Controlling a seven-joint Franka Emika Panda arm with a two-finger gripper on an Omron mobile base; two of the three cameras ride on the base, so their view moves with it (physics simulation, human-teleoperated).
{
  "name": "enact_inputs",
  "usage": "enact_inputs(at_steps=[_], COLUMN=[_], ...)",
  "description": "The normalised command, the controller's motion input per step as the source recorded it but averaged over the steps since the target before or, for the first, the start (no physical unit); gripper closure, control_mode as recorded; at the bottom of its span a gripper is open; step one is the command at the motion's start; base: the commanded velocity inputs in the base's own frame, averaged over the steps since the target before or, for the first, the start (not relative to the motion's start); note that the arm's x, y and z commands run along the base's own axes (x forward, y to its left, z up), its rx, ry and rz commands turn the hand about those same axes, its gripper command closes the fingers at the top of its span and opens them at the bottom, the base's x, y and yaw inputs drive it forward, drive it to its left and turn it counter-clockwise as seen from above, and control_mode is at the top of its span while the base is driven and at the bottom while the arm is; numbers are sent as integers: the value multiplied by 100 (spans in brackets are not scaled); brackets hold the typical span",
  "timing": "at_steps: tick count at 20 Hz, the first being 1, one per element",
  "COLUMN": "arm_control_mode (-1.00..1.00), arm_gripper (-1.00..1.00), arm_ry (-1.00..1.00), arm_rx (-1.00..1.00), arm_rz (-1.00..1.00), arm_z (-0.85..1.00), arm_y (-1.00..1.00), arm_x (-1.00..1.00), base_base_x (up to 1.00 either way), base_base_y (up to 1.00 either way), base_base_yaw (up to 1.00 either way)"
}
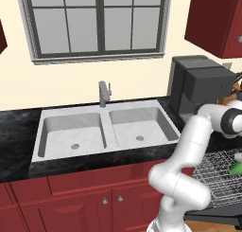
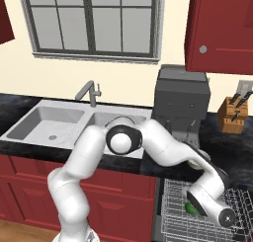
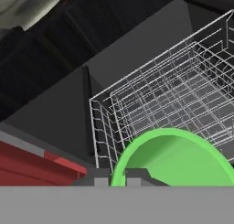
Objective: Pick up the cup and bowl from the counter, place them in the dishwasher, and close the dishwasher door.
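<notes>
**Green bowl held over the dishwasher rack**

Left base view: the bowl (image 1: 235, 169) sits just above the wire rack (image 1: 215, 172), right of the sink (image 1: 101, 129).

Right base view: the gripper (image 2: 191, 205) reaches down over the rack.

Hand view: the fingertips (image 3: 98, 176) pinch the bowl's rim, above the rack's near corner.

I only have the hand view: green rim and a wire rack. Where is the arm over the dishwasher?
Observer: Right base view has the gripper low over the pulled-out rack, holding a green dish.
Operator: Fingers closed on it?
Observer: Yes, shut on its rim.
Operator: Anything behind on the counter?
Observer: A dark coffee machine directly behind the rack, a knife block to its right.
</notes>
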Motion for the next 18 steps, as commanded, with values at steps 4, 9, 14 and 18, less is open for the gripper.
enact_inputs(at_steps=[4,9,14,18], arm_control_mode=[-100,-100,-100,-100], arm_gripper=[100,100,100,100], arm_ry=[0,0,0,0], arm_rx=[0,-1,-4,-3], arm_rz=[0,0,0,0], arm_z=[-35,-40,-31,-29], arm_y=[0,0,0,0], arm_x=[0,0,0,0], base_base_x=[0,0,0,0], base_base_y=[0,0,0,0], base_base_yaw=[0,0,0,0])
